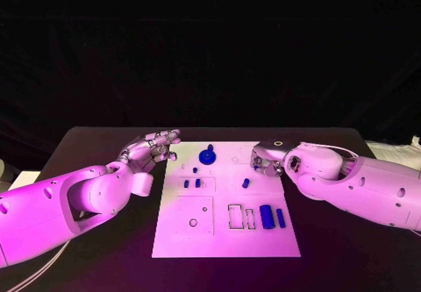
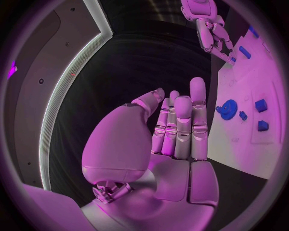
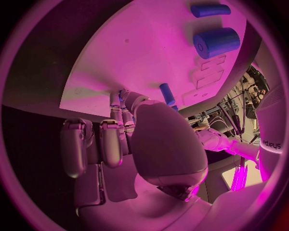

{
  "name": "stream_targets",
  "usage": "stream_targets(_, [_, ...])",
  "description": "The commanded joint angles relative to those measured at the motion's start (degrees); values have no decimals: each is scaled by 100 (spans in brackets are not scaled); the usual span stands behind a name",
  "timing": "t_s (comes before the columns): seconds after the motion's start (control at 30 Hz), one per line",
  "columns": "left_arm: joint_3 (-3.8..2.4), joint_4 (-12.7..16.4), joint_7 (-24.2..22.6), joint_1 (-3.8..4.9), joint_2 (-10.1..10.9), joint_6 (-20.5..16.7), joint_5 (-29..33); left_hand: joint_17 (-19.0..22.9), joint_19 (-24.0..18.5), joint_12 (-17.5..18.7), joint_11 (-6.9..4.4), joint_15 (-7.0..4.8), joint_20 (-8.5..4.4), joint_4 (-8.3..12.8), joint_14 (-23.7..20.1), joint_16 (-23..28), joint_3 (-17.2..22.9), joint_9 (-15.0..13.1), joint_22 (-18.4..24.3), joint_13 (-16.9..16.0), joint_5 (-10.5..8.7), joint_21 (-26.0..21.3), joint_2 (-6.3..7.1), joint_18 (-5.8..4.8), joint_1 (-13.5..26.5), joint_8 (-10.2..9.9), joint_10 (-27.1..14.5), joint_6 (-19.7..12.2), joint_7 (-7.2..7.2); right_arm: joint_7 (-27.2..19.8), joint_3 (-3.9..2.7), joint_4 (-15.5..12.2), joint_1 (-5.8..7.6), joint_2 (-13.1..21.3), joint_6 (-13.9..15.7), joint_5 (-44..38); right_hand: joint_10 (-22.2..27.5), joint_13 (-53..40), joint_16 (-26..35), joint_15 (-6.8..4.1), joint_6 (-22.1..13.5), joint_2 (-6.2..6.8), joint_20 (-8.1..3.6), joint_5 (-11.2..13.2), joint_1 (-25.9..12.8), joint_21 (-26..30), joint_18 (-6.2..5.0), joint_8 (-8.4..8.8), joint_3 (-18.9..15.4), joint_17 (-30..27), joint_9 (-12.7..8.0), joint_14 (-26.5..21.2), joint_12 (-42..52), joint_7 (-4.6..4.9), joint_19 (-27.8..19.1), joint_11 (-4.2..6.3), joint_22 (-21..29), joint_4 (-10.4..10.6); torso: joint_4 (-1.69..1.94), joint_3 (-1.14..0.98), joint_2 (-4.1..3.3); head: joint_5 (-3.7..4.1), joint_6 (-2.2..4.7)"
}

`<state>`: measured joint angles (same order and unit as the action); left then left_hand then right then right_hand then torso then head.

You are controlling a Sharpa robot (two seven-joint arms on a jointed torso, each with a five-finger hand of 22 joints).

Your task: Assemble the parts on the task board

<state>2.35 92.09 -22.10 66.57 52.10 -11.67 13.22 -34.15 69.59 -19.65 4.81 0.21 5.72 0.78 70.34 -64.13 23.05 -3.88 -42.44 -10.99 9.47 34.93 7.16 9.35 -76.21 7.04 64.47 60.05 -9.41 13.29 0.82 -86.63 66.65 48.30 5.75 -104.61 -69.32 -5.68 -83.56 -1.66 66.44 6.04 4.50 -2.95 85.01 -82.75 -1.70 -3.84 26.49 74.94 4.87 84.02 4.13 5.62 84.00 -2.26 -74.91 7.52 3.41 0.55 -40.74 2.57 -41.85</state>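
Observation:
The white task board (image 1: 176, 234) lies in the middle of the table. At its far left corner my left hand (image 1: 154, 149) hovers with straight fingers (image 2: 180, 125) and holds nothing. A round blue gear-like part (image 1: 208, 158) (image 2: 228, 109) stands on the far part of the board. My right hand (image 1: 267, 159) (image 3: 129, 139) reaches down onto the far right of the board, its fingertips pinching a small blue part (image 1: 255, 167) (image 3: 122, 94). A short blue peg (image 1: 246, 182) (image 3: 168, 95) lies just nearer than that hand. A thick blue cylinder (image 1: 266, 216) (image 3: 216, 42) and a thin one (image 1: 281, 218) (image 3: 209, 10) lie at the near right.
Three small blue pieces (image 1: 191, 181) (image 2: 260, 105) sit left of the board's centre. Cut-out slots (image 1: 238, 217) and a square recess (image 1: 194, 216) mark its near half. Black table (image 1: 87, 146) surrounds the board. My right arm (image 1: 368, 185) crosses the table's right side.

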Motion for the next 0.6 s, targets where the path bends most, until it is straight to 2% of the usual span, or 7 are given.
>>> stream_targets(0.03, [-3,24,-30,0,4,20,32,2,33,-29,8,6,24,9,-35,-24,-36,5,6,-12,25,-41,-53,106,-21,17,-59,-49,-12,-88,39,51,-48,-28,-336,-54,-88,18,9,-48,61,-182,-62,16,99,12,-85,-41,129,642,15,432,-13,-11,68,3,-465,-68,-2,1,-1,-1,-14])
stream_targets(0.17, [-3,29,-16,0,10,17,32,8,35,-44,12,9,26,15,-37,-27,-40,6,9,-17,25,-43,-54,105,-27,16,-79,-64,-17,-84,39,58,-49,-35,-308,-86,-162,42,3,-43,93,-215,-68,17,158,2,-81,-46,274,648,28,433,-11,-12,78,9,-481,-180,-4,2,4,-1,-21])
stream_targets(0.23, [-3,31,-9,0,12,17,31,10,37,-57,16,11,28,21,-38,-32,-43,6,10,-21,25,-46,-53,105,-32,14,-97,-76,-21,-78,39,53,-49,-36,-244,-105,-188,61,4,-34,105,-189,-67,19,156,-3,-79,-43,345,647,34,433,-20,-3,82,3,-489,-241,-4,2,8,-2,-22])
stream_targets(0.43, [-3,30,11,0,15,21,29,26,42,-94,24,18,32,36,-45,-39,-40,5,15,-32,28,-51,-67,105,-51,15,-143,-104,-31,-54,38,-13,-55,-7,110,-142,-217,107,7,-18,129,-78,-54,17,44,-10,-76,-34,417,641,47,433,-38,18,91,-13,-501,-323,0,1,8,3,-13])
stream_targets(0.6, [-2,26,19,0,17,22,27,34,43,-110,30,21,35,41,-50,-41,-41,5,17,-36,29,-53,-71,104,-55,14,-165,-119,-37,-32,28,-92,-57,48,374,-141,-225,118,12,-15,139,-56,-50,17,0,-12,-75,-34,420,634,52,432,-40,25,94,-17,-505,-330,1,0,10,12,-5])
